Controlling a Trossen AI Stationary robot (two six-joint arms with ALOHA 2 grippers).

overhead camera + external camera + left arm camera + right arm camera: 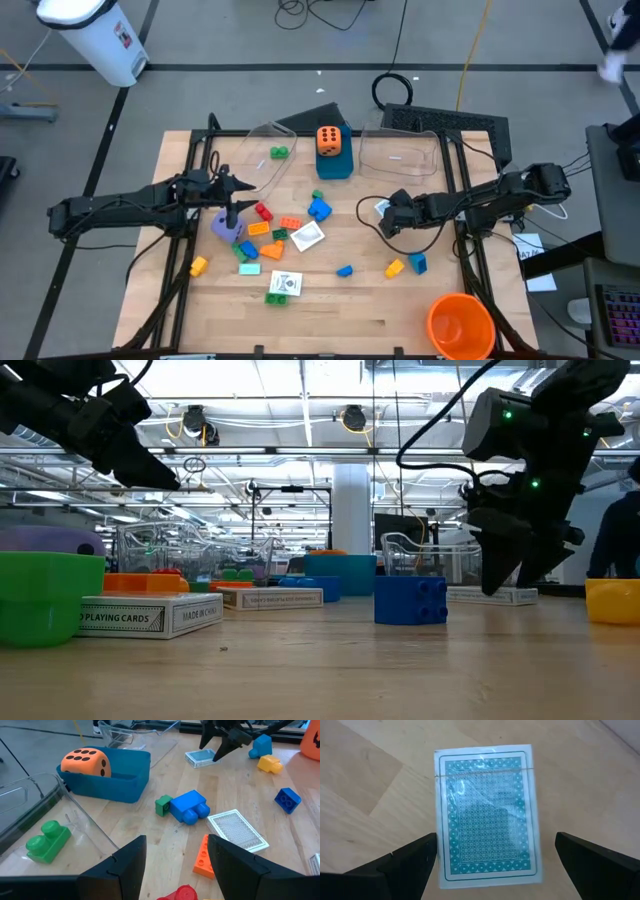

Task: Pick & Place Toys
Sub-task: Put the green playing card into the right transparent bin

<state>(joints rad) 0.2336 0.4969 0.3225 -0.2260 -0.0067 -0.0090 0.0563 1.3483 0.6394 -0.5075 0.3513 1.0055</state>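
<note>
Wooden table: right hand wide open, straddling teal card pack.

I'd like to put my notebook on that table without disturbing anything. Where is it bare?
The wooden table is barest along its near edge, between the white card pack and the big orange cup. Around the purple die and the orange bricks, under the left gripper, it is crowded.

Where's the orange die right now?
In the high view, the orange die sits in the blue box at the table's far middle, between the two clear tubs.
</note>
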